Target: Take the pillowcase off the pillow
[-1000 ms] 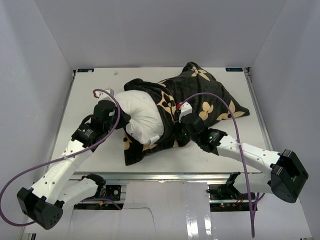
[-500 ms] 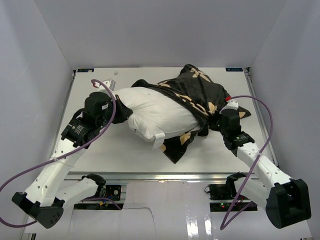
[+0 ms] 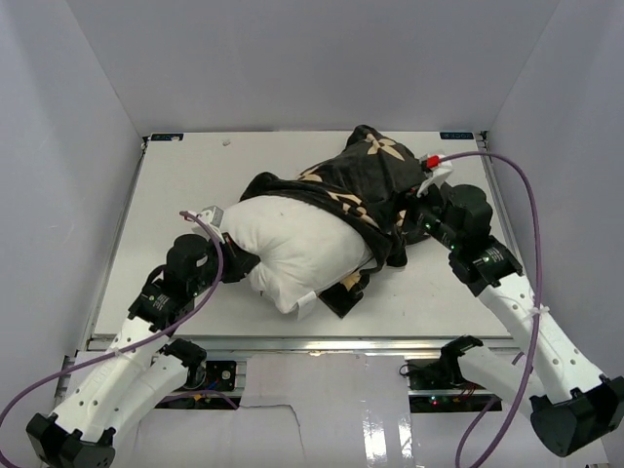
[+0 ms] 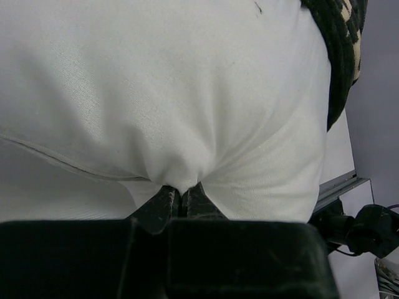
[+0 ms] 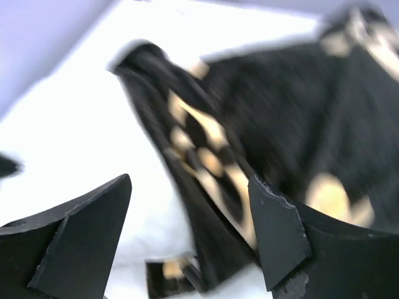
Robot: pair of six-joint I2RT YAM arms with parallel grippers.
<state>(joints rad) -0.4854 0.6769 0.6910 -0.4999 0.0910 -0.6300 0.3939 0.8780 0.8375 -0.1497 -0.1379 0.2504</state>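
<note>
The white pillow lies across the table's middle, its left two thirds bare. The black pillowcase with tan flowers is bunched over its far right end, and a flap sticks out under the pillow's front. My left gripper is shut on a pinch of white pillow fabric at its near-left end, fingertips pressed together. A strip of pillowcase shows at the upper right there. My right gripper stands open beside the bunched pillowcase. In its blurred view the gripper has the cover's rolled edge beyond its spread jaws, next to the pillow.
The white table is enclosed by grey walls on the left, back and right. Purple cables loop from both arms. The table's front rail runs just below the pillow.
My right gripper has let go of the pillowcase and opened, moving to the far right. My left arm drew the pillow toward the near left, baring more white.
</note>
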